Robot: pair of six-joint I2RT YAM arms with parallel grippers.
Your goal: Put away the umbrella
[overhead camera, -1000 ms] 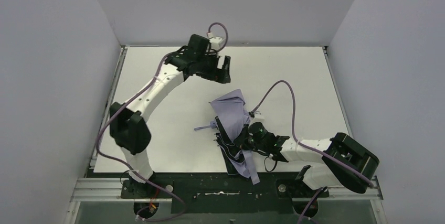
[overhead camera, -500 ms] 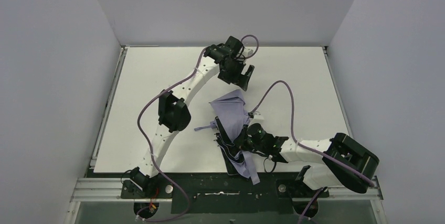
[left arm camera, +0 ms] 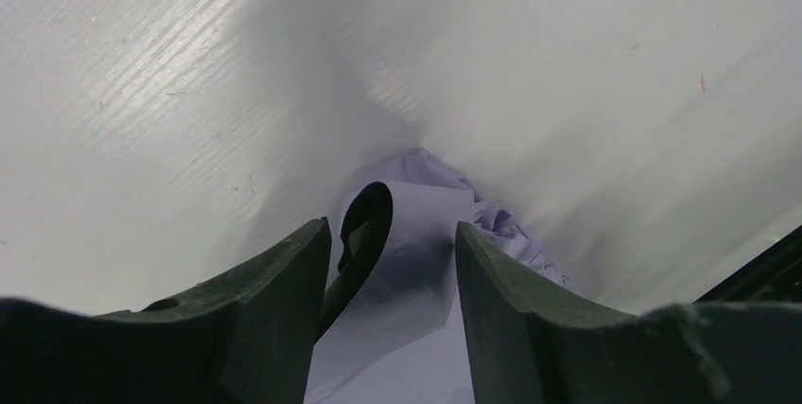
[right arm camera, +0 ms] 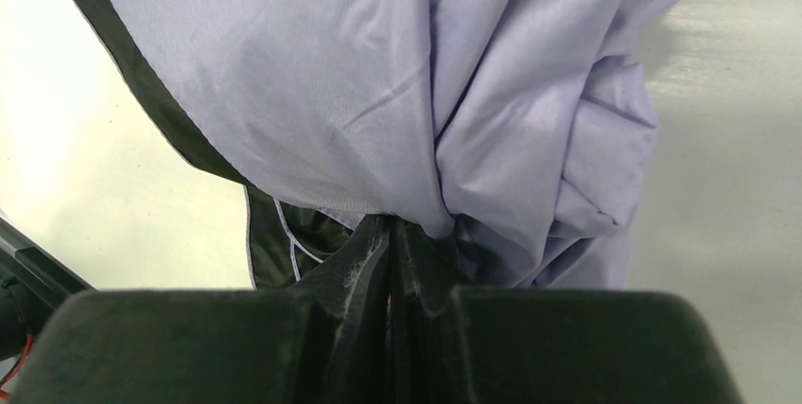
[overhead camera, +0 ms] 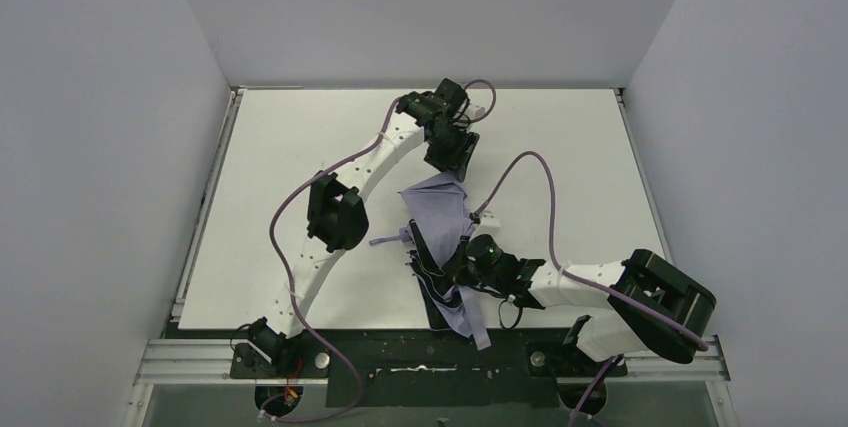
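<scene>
Right wrist: jaws pinch wrinkled lavender umbrella [right arm camera: 492,92] fabric (dark-edged).

The umbrella [overhead camera: 443,215], pale lavender fabric with dark-edged folds, lies loose and rumpled on the white bench [overhead camera: 300,147], stretching from mid-bench toward its near edge

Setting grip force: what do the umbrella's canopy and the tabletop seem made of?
The umbrella's canopy: thin woven fabric, matte pale lavender, probably synthetic; it creases and bunches softly. The tabletop: hard white sheet, slightly glossy, perhaps plastic or laminate; fine parallel ridges and a bright glare show.
</scene>
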